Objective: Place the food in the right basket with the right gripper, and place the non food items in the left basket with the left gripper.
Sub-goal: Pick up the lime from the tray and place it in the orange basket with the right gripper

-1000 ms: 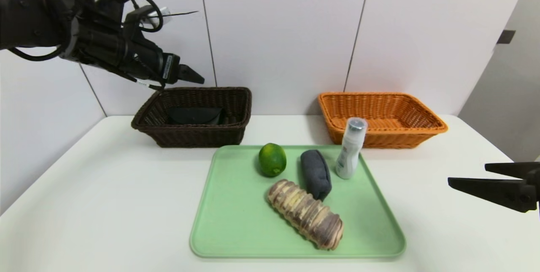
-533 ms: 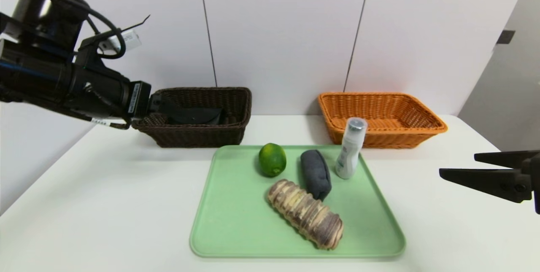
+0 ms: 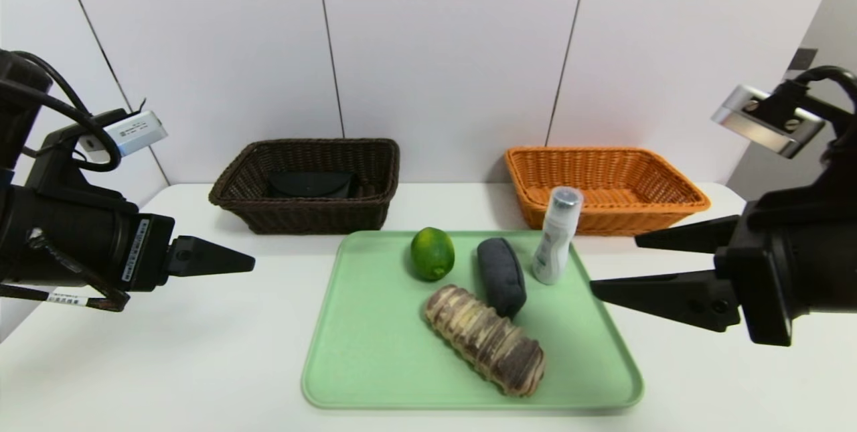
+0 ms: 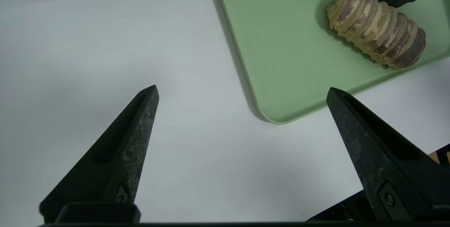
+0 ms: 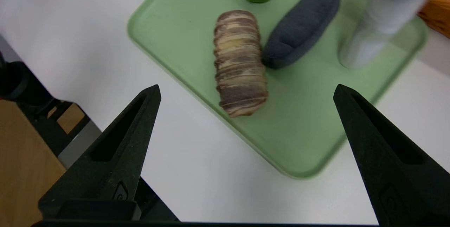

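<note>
Both grippers are empty with jaws spread wide. Head view: the left gripper (image 3: pixel 248 262) hovers over the white table (image 3: pixel 167 351) at nine o'clock of the pale green plastic tray (image 3: pixel 375 351); the right gripper (image 3: pixel 612 264) hangs at three o'clock of it. On the tray lie a green lime (image 3: pixel 432 253), a striped brown-and-cream bread roll (image 3: pixel 485 340), a dark grey fabric pouch (image 3: pixel 501 276) and an upright white plastic bottle (image 3: pixel 556 236). At eleven o'clock of the tray stands the dark brown wicker basket (image 3: pixel 304 214), holding one black item (image 3: pixel 310 184); at one o'clock, the orange wicker basket (image 3: pixel 669 207) appears empty.

Left wrist view: open fingertips (image 4: pixel 149 96) frame bare table beside the tray's corner.

Right wrist view: open fingertips (image 5: pixel 153 95) bracket the roll, with pouch touching it.

Progress, judged: one non-food item placed; lime and roll, then pouch and bottle, remain.
</note>
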### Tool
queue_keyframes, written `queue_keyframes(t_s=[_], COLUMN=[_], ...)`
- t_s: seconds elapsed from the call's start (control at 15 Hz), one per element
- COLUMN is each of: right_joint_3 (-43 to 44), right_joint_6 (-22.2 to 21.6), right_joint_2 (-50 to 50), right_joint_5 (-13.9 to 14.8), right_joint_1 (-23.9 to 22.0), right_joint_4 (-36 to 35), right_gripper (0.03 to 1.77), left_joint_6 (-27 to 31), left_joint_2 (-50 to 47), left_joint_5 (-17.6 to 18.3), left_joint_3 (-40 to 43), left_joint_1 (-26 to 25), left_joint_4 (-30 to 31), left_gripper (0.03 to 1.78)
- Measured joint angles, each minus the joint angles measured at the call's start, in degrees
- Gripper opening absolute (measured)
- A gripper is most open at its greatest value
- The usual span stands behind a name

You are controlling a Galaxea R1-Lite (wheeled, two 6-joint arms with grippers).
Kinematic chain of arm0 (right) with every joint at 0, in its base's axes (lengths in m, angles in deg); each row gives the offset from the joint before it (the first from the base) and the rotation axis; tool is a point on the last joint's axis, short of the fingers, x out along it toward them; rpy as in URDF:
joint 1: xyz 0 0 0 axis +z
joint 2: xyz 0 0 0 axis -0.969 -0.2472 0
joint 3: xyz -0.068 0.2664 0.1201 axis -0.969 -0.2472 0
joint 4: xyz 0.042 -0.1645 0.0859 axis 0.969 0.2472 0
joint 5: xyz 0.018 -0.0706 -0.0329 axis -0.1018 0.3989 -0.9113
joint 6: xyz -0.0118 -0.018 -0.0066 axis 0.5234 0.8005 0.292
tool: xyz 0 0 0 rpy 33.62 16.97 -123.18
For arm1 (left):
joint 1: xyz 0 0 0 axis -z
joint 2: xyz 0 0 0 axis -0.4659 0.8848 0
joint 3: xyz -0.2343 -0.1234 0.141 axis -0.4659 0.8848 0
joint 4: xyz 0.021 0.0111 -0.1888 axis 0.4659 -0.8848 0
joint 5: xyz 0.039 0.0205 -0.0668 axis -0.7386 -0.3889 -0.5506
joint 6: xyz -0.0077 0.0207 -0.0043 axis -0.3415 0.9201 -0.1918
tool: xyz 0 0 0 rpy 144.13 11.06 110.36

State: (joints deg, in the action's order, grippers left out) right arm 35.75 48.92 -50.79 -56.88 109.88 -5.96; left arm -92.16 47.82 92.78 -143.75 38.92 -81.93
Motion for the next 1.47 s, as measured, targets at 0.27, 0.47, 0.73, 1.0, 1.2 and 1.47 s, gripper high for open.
queue_keyframes(t_s=[0.27,0.47,0.73,1.0,1.2,1.47], right_joint_3=[5.6,11.0,17.2,23.7,27.6,32.8], right_joint_6=[-0.1,-0.3,-2.5,-5.2,-6.8,-9.2], right_joint_2=[-8.1,-15.3,-24.3,-31.7,-36.5,-42.2], right_joint_5=[1.7,4.4,7.9,12.9,18.1,25.0], right_joint_1=[6.6,8.7,10.0,11.4,12.6,13.7], right_joint_4=[-0.4,-0.1,0.0,0.2,0.3,0.1], right_gripper=[1.7,1.7,1.7,1.7,1.7,1.7], left_joint_6=[0.0,0.1,0.6,1.0,1.0,1.0], left_joint_2=[-1.9,-2.5,-3.3,-4.0,-4.3,-4.5], left_joint_5=[0.0,0.0,0.2,0.3,0.3,0.4], left_joint_3=[1.5,3.2,4.5,5.2,5.3,5.9], left_joint_1=[0.4,1.1,1.8,2.7,3.4,3.7], left_joint_4=[0.0,0.2,0.0,0.2,0.2,0.2], left_gripper=[1.69,1.69,1.69,1.69,1.69,1.69])
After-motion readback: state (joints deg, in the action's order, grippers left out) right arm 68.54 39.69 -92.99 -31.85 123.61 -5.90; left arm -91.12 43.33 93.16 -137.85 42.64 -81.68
